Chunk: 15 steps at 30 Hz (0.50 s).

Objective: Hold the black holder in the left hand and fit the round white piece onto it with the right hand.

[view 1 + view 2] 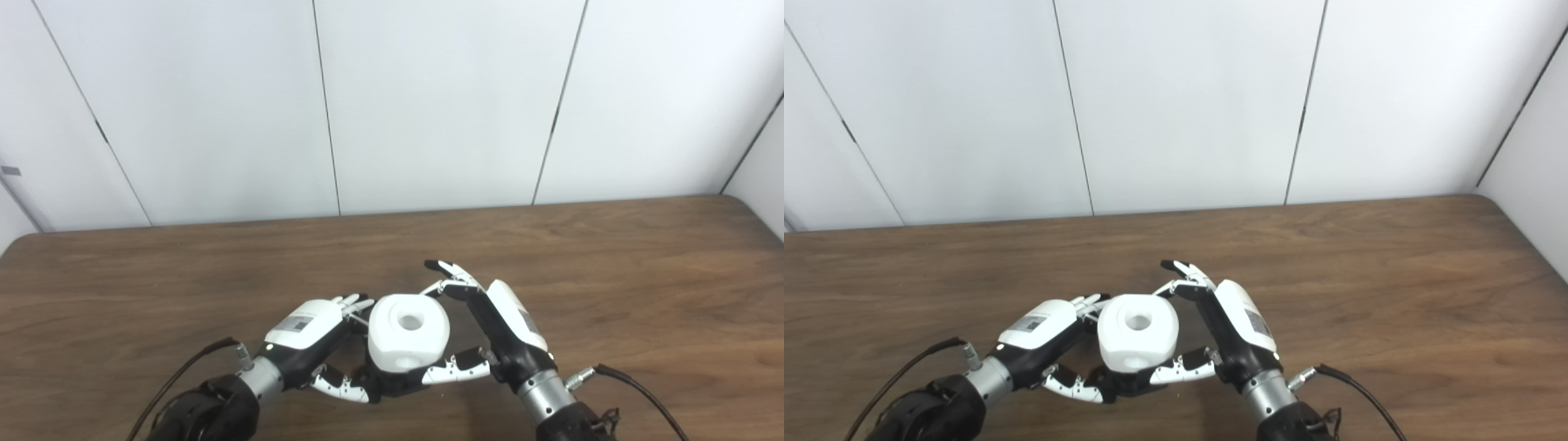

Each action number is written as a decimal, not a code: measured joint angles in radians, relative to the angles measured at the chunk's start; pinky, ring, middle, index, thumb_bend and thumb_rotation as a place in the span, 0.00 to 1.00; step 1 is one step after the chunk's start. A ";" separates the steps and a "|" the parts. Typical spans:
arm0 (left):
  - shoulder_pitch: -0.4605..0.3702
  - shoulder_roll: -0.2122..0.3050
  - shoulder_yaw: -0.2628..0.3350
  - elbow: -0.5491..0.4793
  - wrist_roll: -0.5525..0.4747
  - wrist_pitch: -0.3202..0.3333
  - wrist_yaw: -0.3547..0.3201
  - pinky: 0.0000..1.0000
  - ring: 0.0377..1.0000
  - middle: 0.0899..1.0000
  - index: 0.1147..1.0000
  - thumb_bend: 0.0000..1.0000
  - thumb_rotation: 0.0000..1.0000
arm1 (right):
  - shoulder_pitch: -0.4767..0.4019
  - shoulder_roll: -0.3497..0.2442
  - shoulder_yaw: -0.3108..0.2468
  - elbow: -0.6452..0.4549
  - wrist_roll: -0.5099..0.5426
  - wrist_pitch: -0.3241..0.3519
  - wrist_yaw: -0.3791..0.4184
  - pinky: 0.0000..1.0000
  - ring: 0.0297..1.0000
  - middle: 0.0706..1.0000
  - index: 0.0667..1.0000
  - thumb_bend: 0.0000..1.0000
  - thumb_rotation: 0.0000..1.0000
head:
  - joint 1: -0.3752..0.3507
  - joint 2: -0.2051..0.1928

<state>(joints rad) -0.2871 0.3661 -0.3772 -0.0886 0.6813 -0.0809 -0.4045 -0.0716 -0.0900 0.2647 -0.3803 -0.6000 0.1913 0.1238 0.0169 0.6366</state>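
Observation:
The round white piece (407, 331), with a hole in its top, sits low over the table between both hands. Under it only a dark bit of the black holder (392, 384) shows; the rest is hidden. My left hand (312, 337) comes in from the left with its fingers nearly straight at the piece's upper left side and its thumb low in front, shut on the holder. My right hand (493, 324) is on the right side. Its thumb presses the piece's lower edge and one finger touches the top rim, while the other fingers point up and away.
The brown wooden table (612, 275) stretches to both sides and behind the hands. White wall panels stand close behind its far edge. Cables trail from both wrists at the bottom of the picture.

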 measured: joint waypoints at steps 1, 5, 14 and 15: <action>0.000 0.000 0.000 0.000 0.000 0.000 0.000 1.00 1.00 0.96 0.41 0.52 0.05 | 0.000 0.000 0.000 0.004 0.000 0.000 0.000 0.82 0.95 0.90 0.44 0.51 0.13 | 0.000 0.000; 0.000 -0.001 0.000 0.000 0.000 0.000 0.000 1.00 1.00 0.96 0.41 0.52 0.05 | 0.000 -0.002 0.002 0.026 -0.003 0.000 0.000 0.83 0.96 0.91 0.44 0.51 0.13 | 0.002 0.000; 0.000 -0.001 -0.002 -0.007 0.002 0.013 -0.004 1.00 1.00 0.96 0.41 0.52 0.05 | 0.001 -0.003 0.005 0.061 -0.012 -0.001 -0.001 0.79 0.95 0.91 0.44 0.51 0.13 | 0.003 0.006; 0.000 -0.001 -0.003 -0.012 0.004 0.016 -0.005 1.00 1.00 0.96 0.41 0.52 0.05 | 0.001 -0.004 0.005 0.062 -0.013 -0.002 -0.001 0.79 0.95 0.91 0.44 0.51 0.13 | 0.003 0.006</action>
<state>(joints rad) -0.2871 0.3646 -0.3803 -0.1006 0.6851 -0.0645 -0.4099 -0.0706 -0.0942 0.2701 -0.3180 -0.6130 0.1898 0.1227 0.0199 0.6427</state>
